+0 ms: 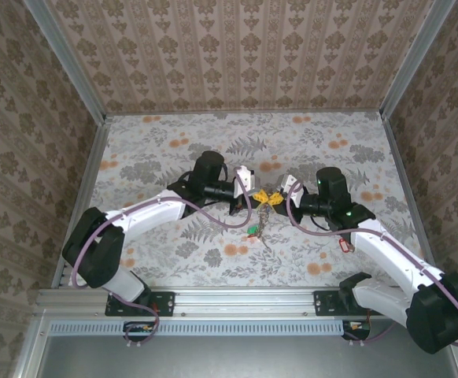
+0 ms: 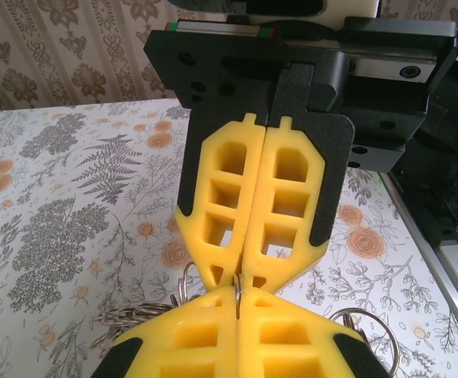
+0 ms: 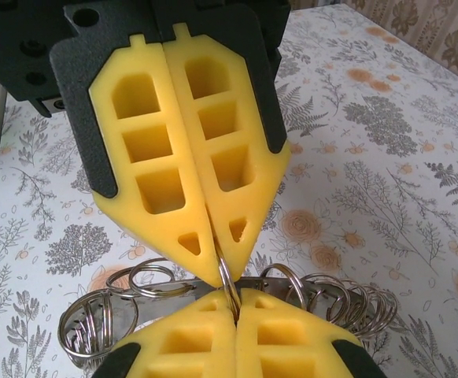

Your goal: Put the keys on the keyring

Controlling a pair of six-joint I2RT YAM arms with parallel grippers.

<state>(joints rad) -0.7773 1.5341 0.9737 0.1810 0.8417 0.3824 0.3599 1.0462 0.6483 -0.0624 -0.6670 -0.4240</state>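
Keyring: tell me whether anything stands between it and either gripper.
Nothing visible does. The left gripper and the right gripper meet tip to tip, both shut on one thin loop that seems to be part of the keyring. Its other loops show beside the fingertips.

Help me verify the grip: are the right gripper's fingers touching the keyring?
Touching. The right wrist view shows a loop of the keyring pinched in the seam between the right gripper's shut fingers, at their tips.
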